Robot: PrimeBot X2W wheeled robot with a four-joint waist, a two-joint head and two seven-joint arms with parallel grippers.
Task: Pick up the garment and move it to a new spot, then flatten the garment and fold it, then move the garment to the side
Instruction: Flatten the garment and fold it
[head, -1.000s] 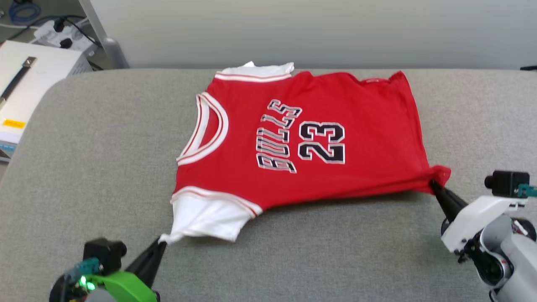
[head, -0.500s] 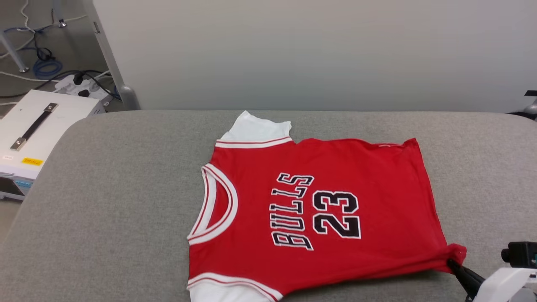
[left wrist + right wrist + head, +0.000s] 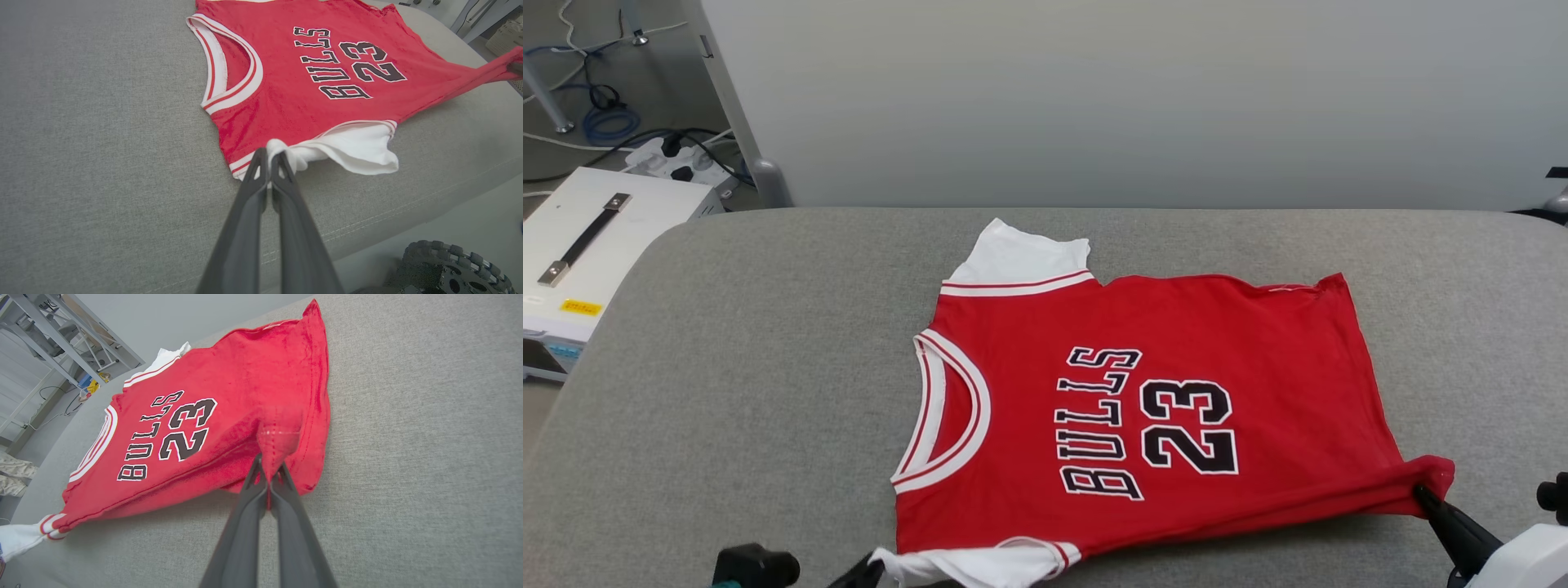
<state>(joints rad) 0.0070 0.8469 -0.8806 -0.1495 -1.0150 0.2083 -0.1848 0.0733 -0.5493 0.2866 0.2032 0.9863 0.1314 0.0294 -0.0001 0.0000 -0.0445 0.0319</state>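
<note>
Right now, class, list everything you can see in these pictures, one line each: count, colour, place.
garment: one, red with white sleeves, front-up on the table
table: one, grey fabric top, under the garment
case: one, white with black handle, beside the table's left end
power strip: one, white, floor behind the case
wheel: one, black, below the table's near edge
left end effector: one, dark, shut on the near sleeve
right end effector: one, dark, shut on the near hem corner

My left gripper (image 3: 269, 155) is pinched tight on the white sleeve (image 3: 359, 151) of the red jersey (image 3: 286, 94), which lies number-up toward one o'clock on the grey cushion (image 3: 102, 143).
</note>
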